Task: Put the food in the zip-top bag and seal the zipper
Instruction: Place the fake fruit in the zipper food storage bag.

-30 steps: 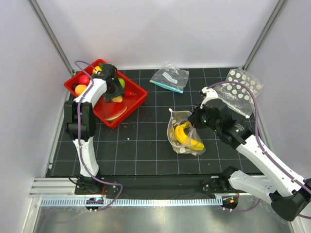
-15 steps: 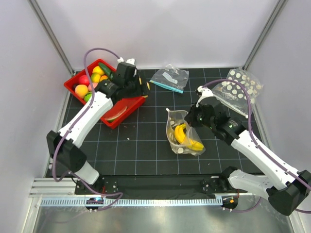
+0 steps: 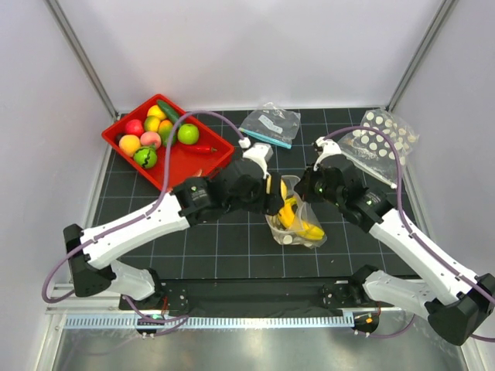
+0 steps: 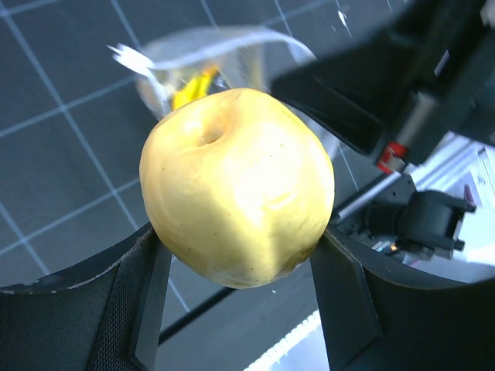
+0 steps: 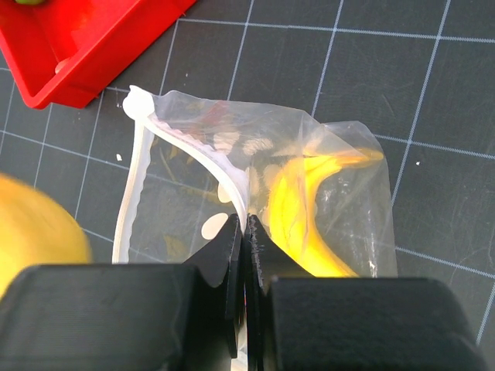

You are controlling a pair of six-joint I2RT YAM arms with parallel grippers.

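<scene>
Left gripper [image 4: 244,270] was clamped on a yellow fruit [image 4: 236,185], clear only from its wrist cam, right by the zip-top bag [image 3: 300,229] on the mat [image 3: 232,236], while the right gripper [image 5: 244,230] pinched the zipper [image 5: 193,158], bananas [image 5: 298,224] inside.

In the left wrist view the fruit [image 4: 236,185] fills the middle and hides most of the bag [image 4: 255,54] mouth behind it. From above, the left gripper [image 3: 267,189] covers that fruit and the bag's near rim. In the right wrist view a yellow blur, probably the same fruit, is cut off by the left edge. The bin [image 5: 85,39] runs off the top. The right gripper [image 5: 244,232] hides the bag's lower part and the banana's [image 5: 294,216] end.
</scene>
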